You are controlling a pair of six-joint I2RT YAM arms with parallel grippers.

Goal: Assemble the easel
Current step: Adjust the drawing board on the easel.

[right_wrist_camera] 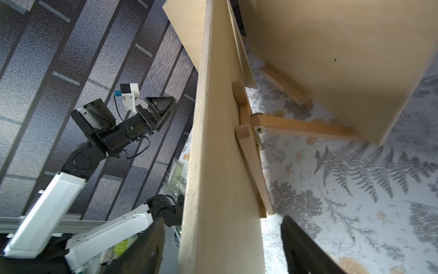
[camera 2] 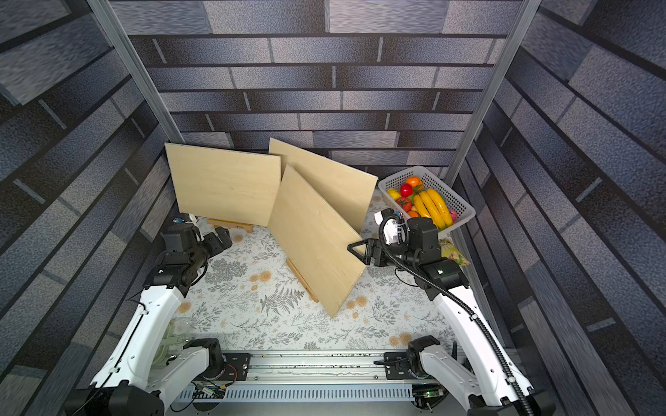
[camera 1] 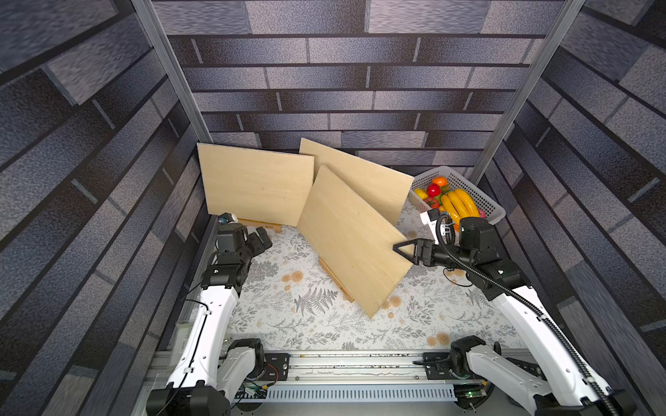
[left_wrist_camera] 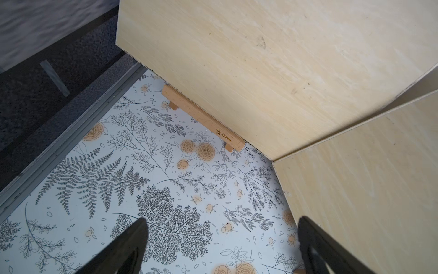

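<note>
The right pincer (camera 1: 395,247) is found astride the right edge of the near board (camera 1: 353,241), mid-counter. In the right wrist view the wood is framed between the two fingers (right_wrist_camera: 298,239), with a sliver of the counter (camera 1: 313,324) seen between board and finger, so the jaws are parted and nothing is gripped. The board is carried by the easel (right_wrist_camera: 252,166), whose legs and rear prop (right_wrist_camera: 305,129) are glimpsed behind it, and whose ledge (camera 1: 337,279) is shown under the board's lower left edge in both top views. The left pincer (left_wrist_camera: 222,219) is spread wide and empty, high over the counter on the left, pointed at the left board (camera 1: 256,183) and that board's own ledge. The step in hand is judged to be a clamp on the near board's edge. It would best be done with the fingers laid flat on both faces and pushed well onto the wood before closing, since a corner-only hold could let the panel swing. Any shift should be made slowly, with the bottom edge kept on the ledge, and the far board (camera 1: 364,176) and the fruit basket (camera 1: 475,192) behind must not be nudged.
</note>
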